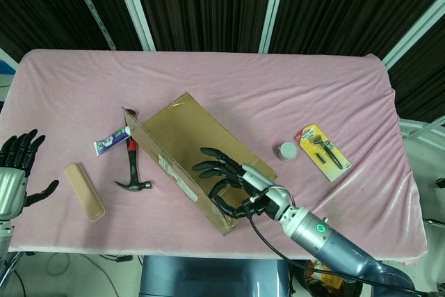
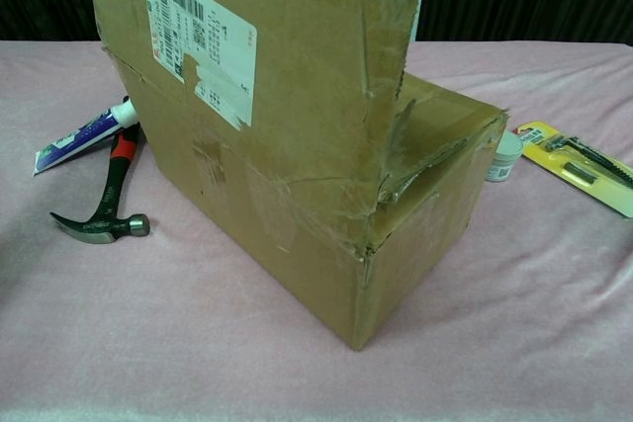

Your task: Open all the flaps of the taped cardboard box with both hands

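Now, mid-table on the pink cloth (image 1: 292,95): cardboard box (image 1: 208,137), set at a diagonal, long labelled flap (image 2: 247,66) swung up almost vertical along the near-left edge, shipping label (image 2: 198,42) facing the chest camera, clear tape wrinkled and torn at the flap's corner. Right hand (image 1: 233,182) up against the inner face of that raised flap, black thumb and index finger curled into a ring, other fingers (image 1: 208,166) extended, pressing rather than clamping, nothing pinched. Underneath, a second flap lying flat over the opening in the head view. Left hand (image 1: 17,165) way out at the table's left edge, well apart from the box, fingers splayed and loose, holding nothing. Left of the box: claw hammer (image 1: 132,165) with red-and-black handle, head toward the near edge, and a toothpaste tube (image 1: 111,142) lying across the handle's upper end, just beside the box corner. Further left, a tan flat case (image 1: 85,191) lying alone. Right of the box: small round tin (image 1: 286,151), near but not touching, then a yellow blister card with a razor.
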Available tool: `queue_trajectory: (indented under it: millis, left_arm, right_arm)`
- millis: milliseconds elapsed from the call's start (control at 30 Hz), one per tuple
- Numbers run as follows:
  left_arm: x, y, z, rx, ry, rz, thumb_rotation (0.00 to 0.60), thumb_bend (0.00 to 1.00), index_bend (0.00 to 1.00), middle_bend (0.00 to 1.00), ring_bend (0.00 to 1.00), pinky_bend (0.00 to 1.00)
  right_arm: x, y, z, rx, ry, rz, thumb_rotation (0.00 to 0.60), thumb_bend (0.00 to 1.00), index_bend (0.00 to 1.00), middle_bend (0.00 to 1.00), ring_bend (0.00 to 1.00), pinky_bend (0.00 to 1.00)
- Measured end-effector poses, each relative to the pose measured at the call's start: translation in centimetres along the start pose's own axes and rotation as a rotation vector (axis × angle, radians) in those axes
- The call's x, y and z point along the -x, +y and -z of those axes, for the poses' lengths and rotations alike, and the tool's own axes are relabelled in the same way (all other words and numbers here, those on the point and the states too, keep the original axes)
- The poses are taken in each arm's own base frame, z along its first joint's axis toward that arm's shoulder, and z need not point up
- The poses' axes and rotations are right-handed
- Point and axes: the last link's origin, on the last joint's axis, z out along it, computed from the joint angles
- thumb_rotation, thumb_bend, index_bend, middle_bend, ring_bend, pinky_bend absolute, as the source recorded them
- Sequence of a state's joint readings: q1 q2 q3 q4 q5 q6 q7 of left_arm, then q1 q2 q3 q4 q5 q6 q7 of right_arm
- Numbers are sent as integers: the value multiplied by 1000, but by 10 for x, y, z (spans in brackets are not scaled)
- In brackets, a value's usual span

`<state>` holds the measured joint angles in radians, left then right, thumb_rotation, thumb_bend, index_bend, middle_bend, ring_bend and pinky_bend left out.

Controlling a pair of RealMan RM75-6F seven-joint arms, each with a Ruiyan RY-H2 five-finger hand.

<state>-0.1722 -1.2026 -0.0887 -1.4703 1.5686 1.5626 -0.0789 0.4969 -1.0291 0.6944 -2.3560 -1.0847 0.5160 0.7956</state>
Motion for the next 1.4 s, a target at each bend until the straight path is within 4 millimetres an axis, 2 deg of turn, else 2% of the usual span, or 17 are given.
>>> queue_trajectory:
  millis: [567, 733, 833, 933, 1033, 1133, 1300, 1400]
  left_arm:
    - [0, -1, 0, -1, 1, -1, 600, 166, 0, 0, 0, 0]
    - [0, -1, 0, -2, 1, 0, 600, 166, 0, 0, 0, 0]
    - [0, -1, 0, -3, -2, 1, 600, 167, 0, 0, 0, 0]
    - [0, -1, 0, -1, -5, -1, 600, 166, 0, 0, 0, 0]
    - [0, 0, 0, 3, -5, -6, 600, 166, 0, 0, 0, 0]
    - [0, 0, -1, 5, -3, -13, 600, 166, 0, 0, 0, 0]
    - [-1, 0, -2, -1, -6, -30, 600, 166, 0, 0, 0, 0]
    - [-3, 1, -3, -1, -4, -38, 600, 166, 0, 0, 0, 0]
  right_arm:
    - [29, 5, 1, 29, -194, -61, 600, 578, 0, 163, 190, 376]
    - [30, 4, 2, 22, -205, -53, 600, 577, 0, 162, 190, 374]
    - [24, 3, 7, 5, -173, -19, 600, 576, 0, 161, 188, 368]
    - [15, 4, 14, -13, -121, 45, 600, 574, 0, 148, 166, 321]
    - [5, 8, 24, -29, -51, 142, 600, 539, 0, 137, 138, 289]
    - [-6, 13, 36, -38, 39, 268, 600, 488, 0, 126, 116, 272]
    - [-28, 27, 61, -17, 241, 529, 600, 468, 0, 117, 97, 257]
    - [-47, 40, 81, 31, 409, 682, 600, 466, 0, 112, 84, 256]
